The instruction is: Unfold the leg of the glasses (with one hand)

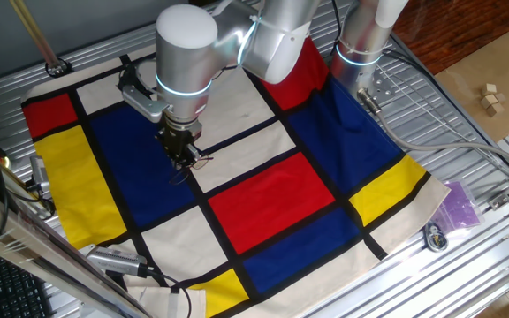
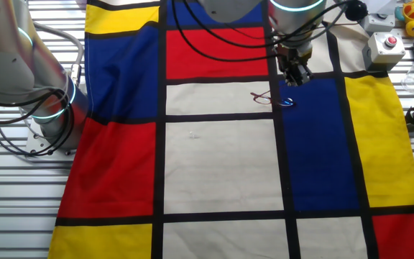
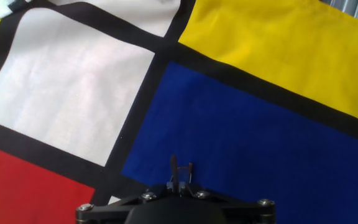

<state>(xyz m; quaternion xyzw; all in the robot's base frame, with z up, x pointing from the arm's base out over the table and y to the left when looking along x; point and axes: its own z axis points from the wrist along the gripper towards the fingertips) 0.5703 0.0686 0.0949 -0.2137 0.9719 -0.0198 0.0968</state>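
The glasses are a tiny thin wire pair lying on the checked cloth, across the black line between a white square and a blue square. They also show in both fixed views. My gripper hangs just above and beside their blue-side end, also seen in one fixed view. In the hand view its two thin fingertips stand close together over blue cloth. Part of the glasses shows at the fingertips in the hand view, and I cannot tell if the fingers touch them.
The cloth of red, blue, yellow and white squares covers the metal table. A box with a red button stands at the cloth's edge. Cables run by the arm base. A purple bag lies off the cloth.
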